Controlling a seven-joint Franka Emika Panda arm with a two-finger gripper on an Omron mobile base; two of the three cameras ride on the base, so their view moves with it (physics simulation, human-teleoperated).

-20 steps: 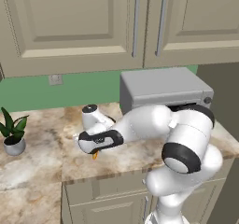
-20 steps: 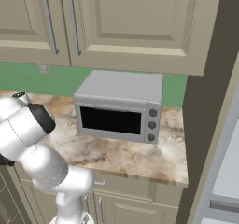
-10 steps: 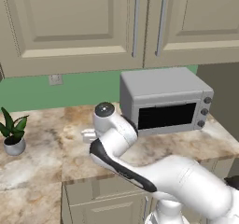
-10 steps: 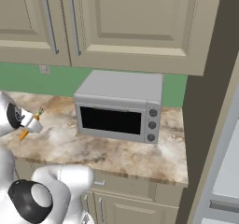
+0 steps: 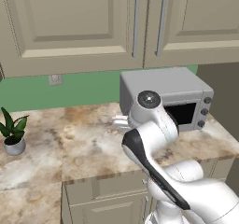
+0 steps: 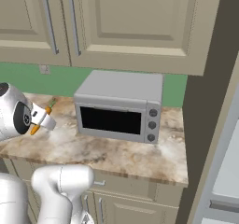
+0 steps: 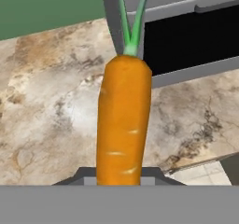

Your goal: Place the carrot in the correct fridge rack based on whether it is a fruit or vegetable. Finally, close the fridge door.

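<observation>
My pincer (image 6: 41,120) is clamped on the carrot (image 7: 123,125), which fills the centre of the hand view above the marbled table (image 7: 51,101), and I worry a wide swing near the microwave (image 6: 119,107) could knock it loose.

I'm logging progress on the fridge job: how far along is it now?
Done: the carrot is picked up, clamped in the shut gripper and lifted clear of the marble counter. In hand: it hangs beside the grey microwave. Left: setting it on the fridge rack and closing the fridge door.
</observation>
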